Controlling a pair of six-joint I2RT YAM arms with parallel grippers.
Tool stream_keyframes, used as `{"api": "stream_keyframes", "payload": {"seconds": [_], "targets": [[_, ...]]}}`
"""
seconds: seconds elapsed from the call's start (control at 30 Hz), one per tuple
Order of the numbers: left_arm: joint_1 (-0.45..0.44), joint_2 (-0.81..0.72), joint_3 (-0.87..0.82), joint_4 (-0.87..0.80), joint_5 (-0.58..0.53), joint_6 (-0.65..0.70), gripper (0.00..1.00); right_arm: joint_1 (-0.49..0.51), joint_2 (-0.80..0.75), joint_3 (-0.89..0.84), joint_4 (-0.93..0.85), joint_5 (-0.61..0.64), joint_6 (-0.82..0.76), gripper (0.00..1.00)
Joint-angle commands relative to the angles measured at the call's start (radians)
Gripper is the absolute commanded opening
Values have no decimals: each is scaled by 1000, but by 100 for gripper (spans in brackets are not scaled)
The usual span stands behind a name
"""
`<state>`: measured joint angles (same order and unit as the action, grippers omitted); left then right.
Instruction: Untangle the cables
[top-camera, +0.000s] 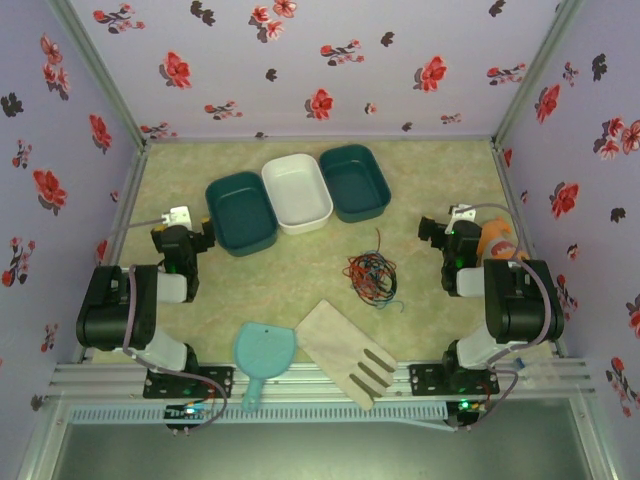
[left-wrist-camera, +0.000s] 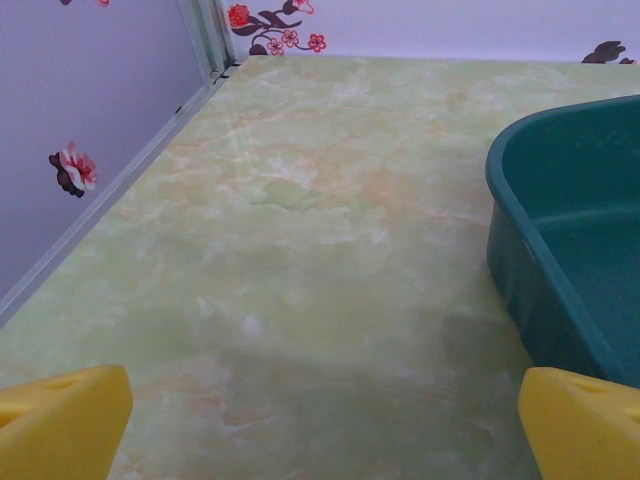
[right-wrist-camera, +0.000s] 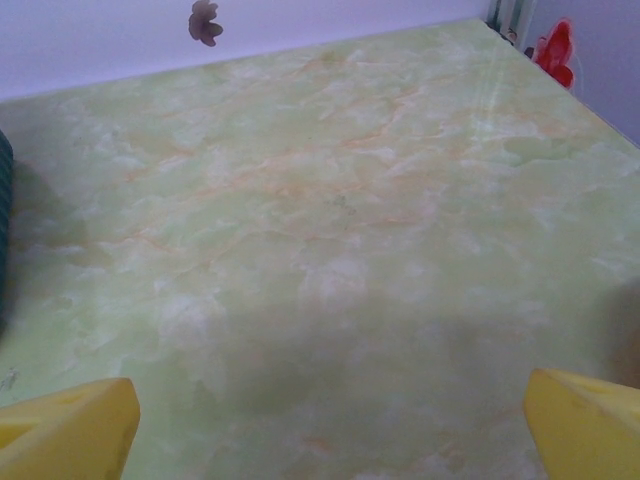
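The cables (top-camera: 372, 274), thin red, black and teal-blue strands, lie in one tangled heap on the marbled table, right of centre. My left gripper (top-camera: 186, 222) hovers at the left beside a teal bin, well away from the heap. In the left wrist view its yellow fingertips (left-wrist-camera: 60, 420) stand wide apart over bare table, so the left gripper (left-wrist-camera: 325, 430) is open and holds nothing. My right gripper (top-camera: 450, 222) is to the right of the tangle. The right gripper (right-wrist-camera: 330, 430) is open too, with bare table between the yellow fingertips (right-wrist-camera: 585, 425).
Three bins stand in a row at the back: a teal one (top-camera: 240, 212), a white one (top-camera: 297, 193) and another teal one (top-camera: 354, 182). A light-blue dustpan (top-camera: 262, 358) and a wooden fork-shaped spatula (top-camera: 345, 350) lie near the front edge. An orange object (top-camera: 497, 240) sits behind the right arm.
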<state>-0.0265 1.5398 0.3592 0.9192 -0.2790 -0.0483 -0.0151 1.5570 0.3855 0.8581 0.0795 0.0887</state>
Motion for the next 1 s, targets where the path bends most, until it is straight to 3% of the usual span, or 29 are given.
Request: {"api": "stream_keyframes", "payload": {"seconds": [0.0, 0.43, 0.57, 0.7, 0.97], "targets": [[-3, -39, -24, 43, -45, -28, 100, 0, -38, 15, -22, 33, 16, 99], [-12, -65, -55, 117, -41, -4, 100, 1, -261, 120, -379, 145, 38, 99], [-11, -245, 6, -169, -52, -12, 100, 3, -335, 140, -481, 181, 74, 99], [-13, -383, 35, -288, -54, -21, 100, 11, -399, 169, -616, 207, 135, 99], [-27, -568, 177, -688, 2, -237, 100, 116, -490, 268, -923, 248, 192, 99]]}}
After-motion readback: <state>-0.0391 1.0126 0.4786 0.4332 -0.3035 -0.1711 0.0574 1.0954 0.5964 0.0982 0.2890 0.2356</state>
